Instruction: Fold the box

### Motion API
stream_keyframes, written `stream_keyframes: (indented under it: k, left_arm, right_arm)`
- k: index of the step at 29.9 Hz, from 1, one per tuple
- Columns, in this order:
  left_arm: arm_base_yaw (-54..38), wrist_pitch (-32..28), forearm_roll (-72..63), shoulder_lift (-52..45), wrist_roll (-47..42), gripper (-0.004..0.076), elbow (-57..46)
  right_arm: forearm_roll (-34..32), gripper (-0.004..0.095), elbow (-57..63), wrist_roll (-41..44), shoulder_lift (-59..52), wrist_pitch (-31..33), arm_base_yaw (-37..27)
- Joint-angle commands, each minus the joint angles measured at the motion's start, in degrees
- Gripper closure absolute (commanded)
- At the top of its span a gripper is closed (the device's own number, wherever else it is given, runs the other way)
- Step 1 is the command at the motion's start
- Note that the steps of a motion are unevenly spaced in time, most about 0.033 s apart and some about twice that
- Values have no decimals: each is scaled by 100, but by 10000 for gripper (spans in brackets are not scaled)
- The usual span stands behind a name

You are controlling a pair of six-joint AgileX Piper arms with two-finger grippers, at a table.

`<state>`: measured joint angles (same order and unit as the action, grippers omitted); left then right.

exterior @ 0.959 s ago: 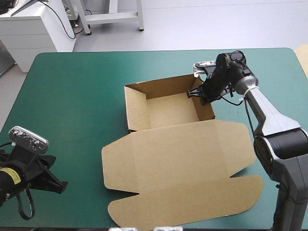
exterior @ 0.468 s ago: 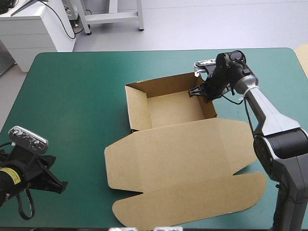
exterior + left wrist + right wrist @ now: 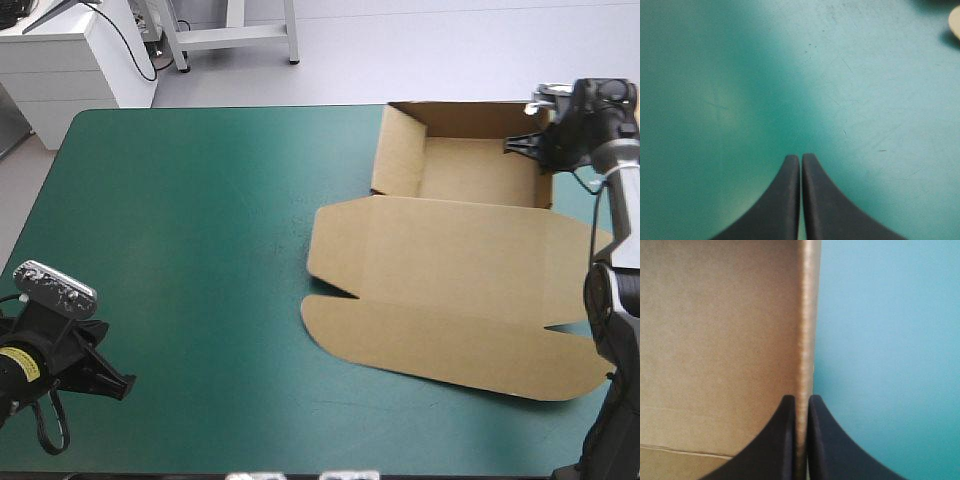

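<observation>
The brown box (image 3: 470, 250) lies at the table's far right as an open tray with its walls raised and its wide lid flat toward the near side. My right gripper (image 3: 538, 150) is shut on the tray's right wall; in the right wrist view the wall's edge (image 3: 807, 320) runs up between the black fingers (image 3: 785, 440), with the right gripper (image 3: 800, 402) pinching it. My left gripper (image 3: 800, 159) is shut with nothing in it, well above bare teal-green cover at the near left corner, where the left gripper (image 3: 115, 385) is far from the box. A corner of the lid (image 3: 955, 22) shows far ahead of it.
The box's right side stops short of the table's right edge (image 3: 625, 180). The teal-green cover (image 3: 180, 230) spreads bare over the left and middle. A white cabinet (image 3: 70, 55) stands beyond the far left corner.
My right gripper has dragged the box by its wall from the middle of the table toward the far right corner, and the box has turned somewhat. The left arm has stayed put.
</observation>
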<state>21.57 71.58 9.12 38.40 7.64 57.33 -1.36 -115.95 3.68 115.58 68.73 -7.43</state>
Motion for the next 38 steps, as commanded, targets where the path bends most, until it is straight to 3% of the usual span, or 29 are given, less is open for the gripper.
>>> stream_keyframes:
  k: [1, 9, 17, 21, 25, 28, 30, 35, 38]
  left_arm:
    - [7, 159, 133, 14, -17, 731, 114]
    - [7, 159, 133, 14, -17, 731, 114]
    - [7, 172, 133, 14, -17, 731, 114]
    - [7, 172, 133, 14, -17, 731, 114]
    - [7, 174, 81, 14, -17, 731, 114]
    - [7, 188, 58, 14, -17, 731, 114]
    - [7, 188, 58, 14, -17, 731, 114]
    - [7, 226, 58, 14, -17, 731, 114]
    - [7, 227, 58, 14, -17, 731, 114]
  right_arm:
    - [-41, 929, -218, 196, -346, -99, -764]
    - [-38, 929, -218, 196, -346, -52, -2144]
    - [-28, 903, -208, 196, -294, 91, -2486]
    - [221, 717, -208, -249, -271, 89, -2486]
    - [192, 302, -208, -306, -271, 81, -2486]
    - [70, 63, -208, 35, -271, 81, -2486]
    - [70, 4, -208, 62, -271, 92, -2486]
    - [219, 6, -208, 62, -298, 187, -2486]
    - [219, 104, -208, 62, -435, 260, -2486]
